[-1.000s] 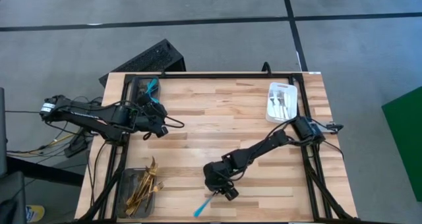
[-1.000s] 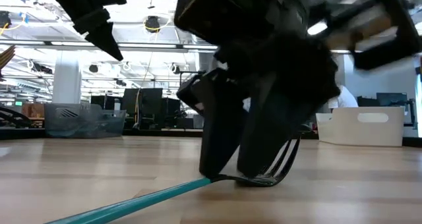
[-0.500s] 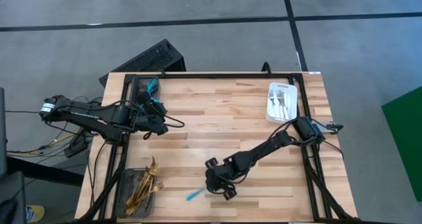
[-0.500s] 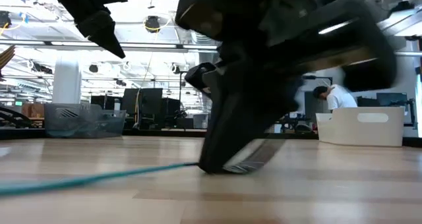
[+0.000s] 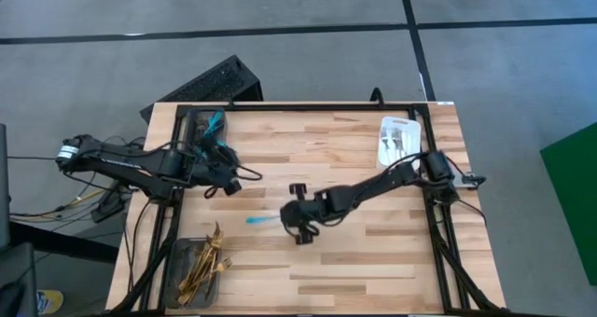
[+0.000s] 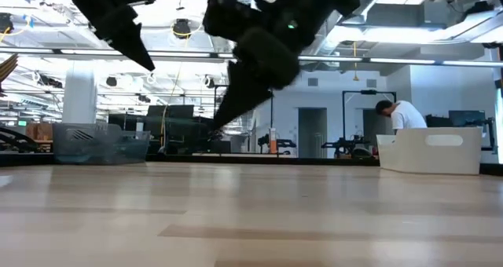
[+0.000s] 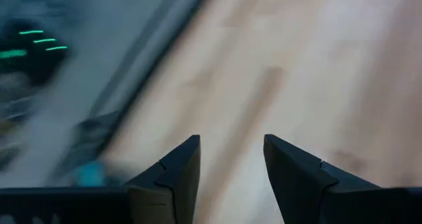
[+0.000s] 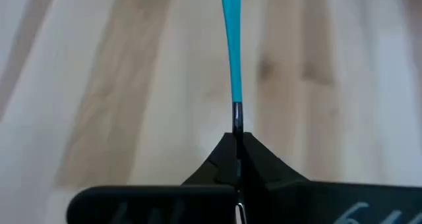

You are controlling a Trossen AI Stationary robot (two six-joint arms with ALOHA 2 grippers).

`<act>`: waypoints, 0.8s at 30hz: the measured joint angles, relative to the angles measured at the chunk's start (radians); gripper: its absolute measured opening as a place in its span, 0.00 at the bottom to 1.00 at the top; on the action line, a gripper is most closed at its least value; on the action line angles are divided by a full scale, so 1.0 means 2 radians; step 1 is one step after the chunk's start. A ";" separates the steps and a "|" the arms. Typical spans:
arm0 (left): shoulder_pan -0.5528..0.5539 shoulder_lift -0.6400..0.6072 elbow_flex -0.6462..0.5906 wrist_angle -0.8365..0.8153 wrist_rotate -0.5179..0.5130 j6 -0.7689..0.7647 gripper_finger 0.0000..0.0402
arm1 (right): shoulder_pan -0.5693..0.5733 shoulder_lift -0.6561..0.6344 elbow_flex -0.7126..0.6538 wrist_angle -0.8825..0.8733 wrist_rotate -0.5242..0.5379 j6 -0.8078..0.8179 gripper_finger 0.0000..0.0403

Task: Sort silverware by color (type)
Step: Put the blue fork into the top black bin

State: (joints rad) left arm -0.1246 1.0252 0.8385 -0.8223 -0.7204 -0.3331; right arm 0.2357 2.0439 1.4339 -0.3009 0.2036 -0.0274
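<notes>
The turquoise-handled utensil (image 8: pixel 232 53) was pinched at its metal end by the fully closed right gripper (image 8: pixel 237 148) and carried clear of the table (image 5: pixel 373 252), presumably bound for the grey tray (image 5: pixel 194 123) of matching pieces, beside which the left gripper (image 7: pixel 227 161) was held part open and empty.

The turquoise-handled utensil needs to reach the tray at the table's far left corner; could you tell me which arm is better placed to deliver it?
The left. The right gripper is shut on the turquoise-handled utensil, lifted mid-table. The left gripper is open and empty beside that tray, so probably a handover is needed.

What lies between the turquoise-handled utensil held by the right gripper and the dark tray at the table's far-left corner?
In the high view, only bare wood and the left gripper.
</notes>
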 joint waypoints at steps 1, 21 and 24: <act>0.000 0.000 -0.007 0.025 0.026 0.010 0.38 | -0.006 -0.003 0.001 0.004 0.004 0.001 0.04; -0.017 0.081 -0.080 0.263 0.169 0.269 0.38 | -0.055 -0.009 0.063 0.009 0.001 0.145 0.04; -0.029 0.082 -0.080 0.275 0.168 0.293 0.38 | -0.063 -0.009 0.063 0.007 0.001 0.168 0.04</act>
State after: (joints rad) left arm -0.1818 1.1892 0.6788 -0.2729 -0.3848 0.2528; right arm 0.1089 2.0262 1.5606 -0.2871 0.2054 0.3092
